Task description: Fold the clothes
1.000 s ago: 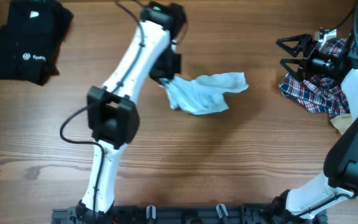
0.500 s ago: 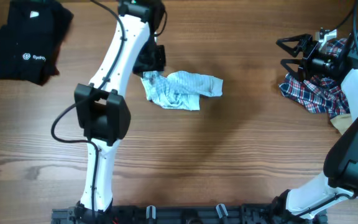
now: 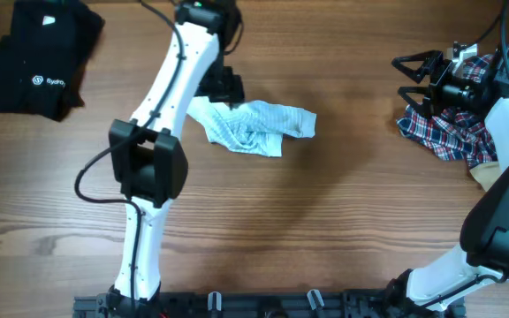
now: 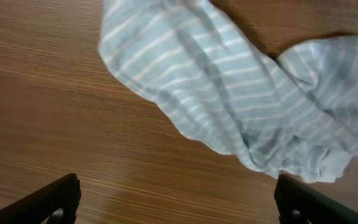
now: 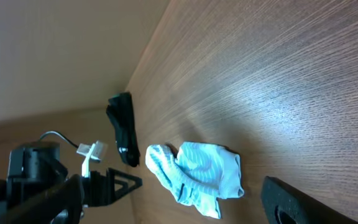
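From where I am standing, the folding is looking far from finished. The small pale-blue striped garment (image 3: 253,126) is lying on the wooden worktop (image 3: 325,230) in a rumpled, half-doubled bundle. One end is trailing out and creases are running across it, so I would not be calling it folded yet. The left gripper (image 4: 182,205) is hovering at the striped garment's left end with its jaws standing wide apart and nothing between them. Its wrist view is showing only bare wood between the fingers, with the cloth lying just ahead of them. Well off to the right of the striped garment, the right gripper (image 3: 411,75) is also standing wide and holding nothing. It is hanging just beside a red-blue-white plaid shirt (image 3: 449,132) that is sitting in a loose heap. A beige piece (image 3: 482,177) is peeking out past that heap, further still from the striped garment. Far to the striped garment's left, black logo garments (image 3: 38,57) are lying in a compact stack that is looking tidier than the rest. They are possibly dealt with already, though I cannot tell for sure. By my reckoning the striped garment is needing to be spread flat and folded properly, and the plaid shirt and beige piece are waiting their turn.
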You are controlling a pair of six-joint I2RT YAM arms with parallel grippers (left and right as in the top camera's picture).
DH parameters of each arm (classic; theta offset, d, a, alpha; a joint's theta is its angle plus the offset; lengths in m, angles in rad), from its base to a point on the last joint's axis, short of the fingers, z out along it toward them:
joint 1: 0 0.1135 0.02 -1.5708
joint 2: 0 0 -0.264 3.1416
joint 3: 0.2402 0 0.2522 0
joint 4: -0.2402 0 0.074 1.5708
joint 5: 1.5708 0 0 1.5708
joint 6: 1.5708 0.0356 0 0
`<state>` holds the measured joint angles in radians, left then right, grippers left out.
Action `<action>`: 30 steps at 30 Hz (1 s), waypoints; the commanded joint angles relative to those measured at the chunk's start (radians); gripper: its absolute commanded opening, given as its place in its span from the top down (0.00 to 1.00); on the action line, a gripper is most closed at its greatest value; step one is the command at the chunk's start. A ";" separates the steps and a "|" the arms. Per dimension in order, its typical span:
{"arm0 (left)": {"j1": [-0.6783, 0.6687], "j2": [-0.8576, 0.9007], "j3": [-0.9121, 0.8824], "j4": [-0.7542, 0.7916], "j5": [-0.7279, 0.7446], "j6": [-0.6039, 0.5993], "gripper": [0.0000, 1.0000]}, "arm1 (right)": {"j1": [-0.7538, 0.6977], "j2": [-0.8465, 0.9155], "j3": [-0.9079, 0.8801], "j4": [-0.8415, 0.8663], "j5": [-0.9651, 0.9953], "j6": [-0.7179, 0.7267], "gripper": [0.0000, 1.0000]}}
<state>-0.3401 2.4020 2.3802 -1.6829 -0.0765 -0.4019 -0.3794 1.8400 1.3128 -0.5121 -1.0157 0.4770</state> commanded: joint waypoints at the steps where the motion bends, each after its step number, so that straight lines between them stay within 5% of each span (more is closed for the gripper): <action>1: 0.041 -0.037 0.008 -0.002 0.005 0.002 0.03 | 0.002 -0.026 0.002 -0.002 0.008 -0.023 0.08; 10: 0.132 -0.032 0.008 -0.002 0.241 0.093 0.17 | 0.002 -0.026 0.002 -0.006 0.007 -0.009 0.08; 16: 0.121 -0.032 -0.066 0.018 0.101 0.106 0.18 | 0.029 -0.036 0.002 -0.082 0.142 -0.116 0.13; 19: 0.147 -0.032 -0.090 0.043 0.113 0.106 0.27 | 0.084 -0.048 0.002 -0.152 0.243 -0.226 0.14; 25: 0.170 -0.032 -0.095 0.065 0.124 0.111 0.32 | 0.323 -0.068 0.002 -0.303 0.671 -0.293 0.14; 30: 0.173 -0.031 -0.151 0.175 0.124 0.109 0.32 | 0.536 -0.066 0.002 -0.311 0.766 -0.271 0.14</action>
<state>-0.1696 2.4012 2.2665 -1.5501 0.0505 -0.3008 0.0612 1.8023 1.3132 -0.8158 -0.3878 0.2104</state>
